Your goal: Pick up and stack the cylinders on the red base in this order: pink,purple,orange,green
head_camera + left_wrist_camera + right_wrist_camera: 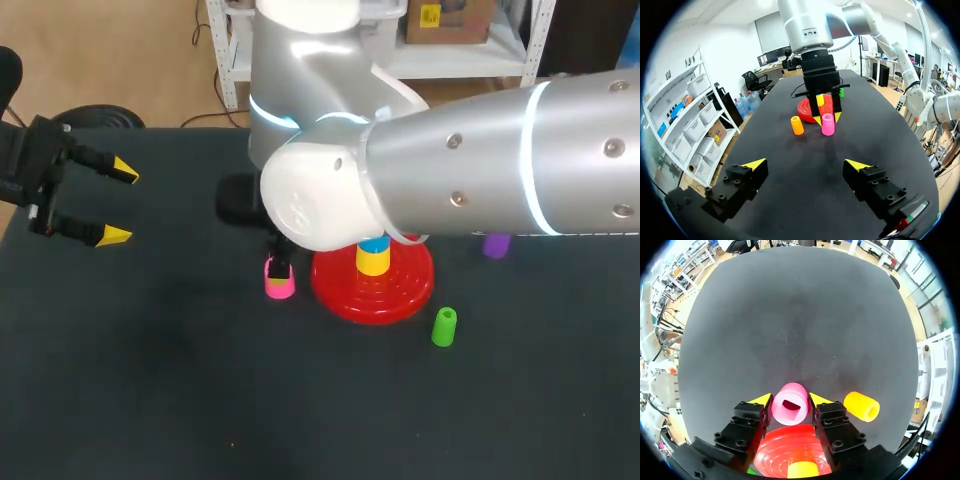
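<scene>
The head view looks down from high behind onto the counter (150, 380), much blocked by the right arm (450, 170). The left wrist view faces across the counter from afar; the right wrist view hangs close above. All 3 share the red base (370, 306) and pink cylinder (280, 288).

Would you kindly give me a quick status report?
Left claw open, empty. Right claw shut on pink plastic cylinder beside red ringed plastic base. Yellow cylinder sits on base.
</scene>
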Available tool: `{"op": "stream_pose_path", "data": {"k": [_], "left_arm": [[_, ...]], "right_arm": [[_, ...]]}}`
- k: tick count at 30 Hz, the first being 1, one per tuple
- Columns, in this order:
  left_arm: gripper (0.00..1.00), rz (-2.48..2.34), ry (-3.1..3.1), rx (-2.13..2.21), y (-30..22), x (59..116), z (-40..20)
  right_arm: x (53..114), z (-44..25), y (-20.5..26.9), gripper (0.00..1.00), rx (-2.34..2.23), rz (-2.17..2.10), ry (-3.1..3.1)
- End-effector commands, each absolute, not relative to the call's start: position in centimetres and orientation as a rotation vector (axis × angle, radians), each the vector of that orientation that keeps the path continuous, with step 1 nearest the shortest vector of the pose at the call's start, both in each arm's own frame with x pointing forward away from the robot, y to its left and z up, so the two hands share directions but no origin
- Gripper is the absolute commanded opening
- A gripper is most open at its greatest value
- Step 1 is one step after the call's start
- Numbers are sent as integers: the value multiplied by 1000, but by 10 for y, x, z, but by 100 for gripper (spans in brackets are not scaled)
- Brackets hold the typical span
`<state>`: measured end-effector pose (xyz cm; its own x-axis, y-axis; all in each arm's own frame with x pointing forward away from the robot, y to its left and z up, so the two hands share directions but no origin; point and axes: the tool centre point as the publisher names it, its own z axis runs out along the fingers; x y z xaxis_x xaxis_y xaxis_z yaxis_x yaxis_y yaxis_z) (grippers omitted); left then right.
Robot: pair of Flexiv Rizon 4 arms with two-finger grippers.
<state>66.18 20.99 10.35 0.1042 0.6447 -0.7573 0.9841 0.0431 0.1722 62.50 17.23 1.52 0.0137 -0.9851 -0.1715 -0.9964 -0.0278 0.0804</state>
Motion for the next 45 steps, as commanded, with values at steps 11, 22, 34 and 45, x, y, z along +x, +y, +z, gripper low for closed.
{"op": "stream_pose_path", "data": {"k": [11, 22, 34, 45], "left_arm": [[100, -606, 1612, 1675, 210, 661, 103], [100, -606, 1612, 1675, 210, 661, 103], [100, -606, 1612, 1675, 210, 661, 103], [100, -606, 1612, 1675, 210, 661, 103]], "right_arm": [[635, 105, 149, 0, -2037, 326, 2298], [634, 155, 115, 0, -1909, 164, 2361], [649, 154, 70, 0, -1752, 150, 2469], [658, 146, 50, 0, -1688, 172, 2523]]}}
